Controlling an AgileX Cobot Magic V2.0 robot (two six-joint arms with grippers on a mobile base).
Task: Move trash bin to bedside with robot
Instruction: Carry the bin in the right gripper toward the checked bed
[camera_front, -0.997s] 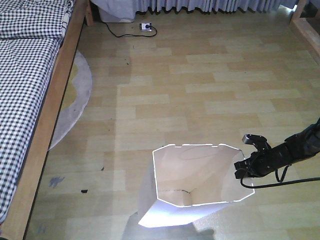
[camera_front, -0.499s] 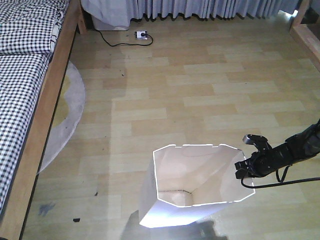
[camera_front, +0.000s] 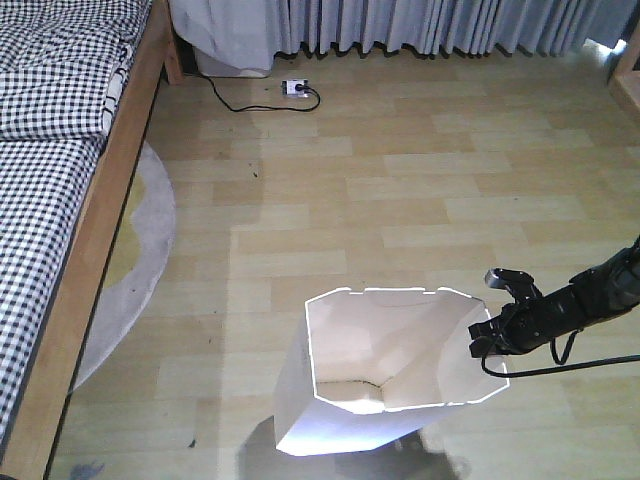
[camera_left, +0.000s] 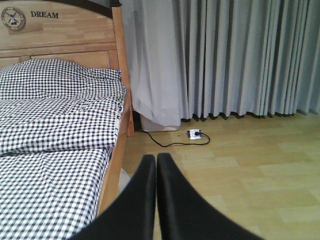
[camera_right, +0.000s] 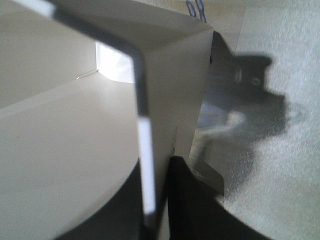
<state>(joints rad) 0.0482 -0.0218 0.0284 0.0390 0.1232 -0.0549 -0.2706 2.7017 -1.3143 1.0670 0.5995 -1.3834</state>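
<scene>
Trash bin (camera_front: 345, 425), white with an octagonal rim: the exterior and right wrist views show the right hand (camera_right: 157, 205) pinching its wall. Left hand (camera_left: 156, 159) closed, empty.

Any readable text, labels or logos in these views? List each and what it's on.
"DREAM": on the bed's wooden headboard, left wrist view.
Round emblem just left of that word: a small picture; any lettering on it is too small to read.
Trash bin and power strip: no readable markings in any view.
</scene>
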